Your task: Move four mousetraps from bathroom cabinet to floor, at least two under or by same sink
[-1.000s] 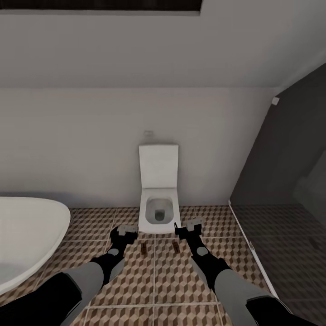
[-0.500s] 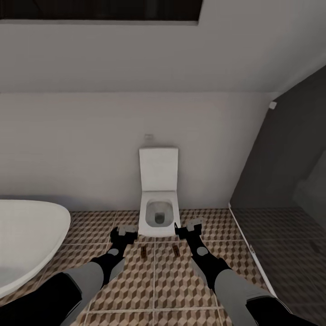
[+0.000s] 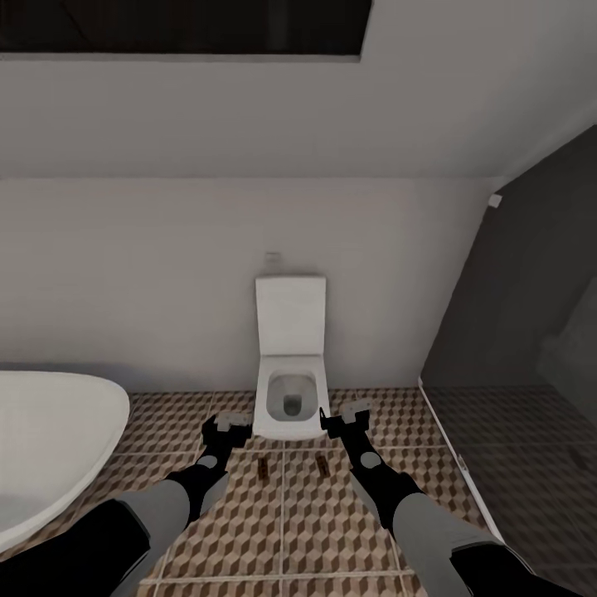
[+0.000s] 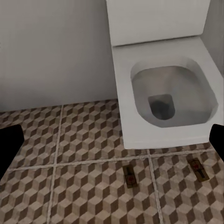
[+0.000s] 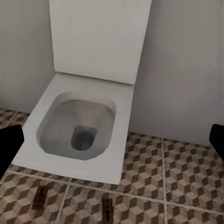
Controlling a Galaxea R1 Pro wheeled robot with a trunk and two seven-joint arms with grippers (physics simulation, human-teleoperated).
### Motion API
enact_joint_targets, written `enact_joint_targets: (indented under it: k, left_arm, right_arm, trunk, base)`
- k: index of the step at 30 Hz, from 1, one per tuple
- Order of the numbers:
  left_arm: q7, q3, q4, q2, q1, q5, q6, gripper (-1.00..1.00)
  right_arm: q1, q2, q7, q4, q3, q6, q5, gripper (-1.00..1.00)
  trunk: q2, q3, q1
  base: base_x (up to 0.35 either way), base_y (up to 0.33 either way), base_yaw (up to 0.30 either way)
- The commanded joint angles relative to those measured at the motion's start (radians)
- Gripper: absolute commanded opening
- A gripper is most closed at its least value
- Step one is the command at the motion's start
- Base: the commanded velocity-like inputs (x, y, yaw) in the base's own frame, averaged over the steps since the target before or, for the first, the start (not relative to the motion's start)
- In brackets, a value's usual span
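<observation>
I hold my left gripper (image 3: 225,427) and right gripper (image 3: 344,420) out over the bathroom floor (image 3: 249,531), both spread wide and holding nothing. Between them two mousetraps (image 3: 264,468) (image 3: 322,464) lie flat on the tiles, side by side but apart. Their long sides point at the toilet (image 3: 288,390) just behind them. Against half a second ago, the whole view sits slightly lower; the traps have not moved.

We note the bathtub (image 3: 50,448), left of the toilet (image 3: 288,390), cut off at frame edge. Detail on both mousetraps (image 3: 264,468) (image 3: 322,466) before the toilet is visible in the wrist views.
</observation>
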Motion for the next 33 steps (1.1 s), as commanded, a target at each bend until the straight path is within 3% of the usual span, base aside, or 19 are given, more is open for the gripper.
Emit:
enact_joint_targets:
  k: [1, 33]
  left_arm:
    - [0.003, -0.008, 0.003, -0.001, -0.001, 0.005, -0.004, 1.0]
    - [0.003, -0.008, 0.003, -0.001, 0.006, 0.005, -0.004, 1.0]
  right_arm:
    - [-0.001, 0.0, -0.01, 0.001, 0.004, -0.001, 0.009, 1.0]
    - [-0.001, 0.0, -0.01, 0.001, 0.004, -0.001, 0.009, 1.0]
  trunk:
    - [-0.002, 0.0, 0.001]
    - [-0.002, 0.052, 0.001]
  base:
    - [0.0, 0.0, 0.0]
    - [0.0, 0.0, 0.0]
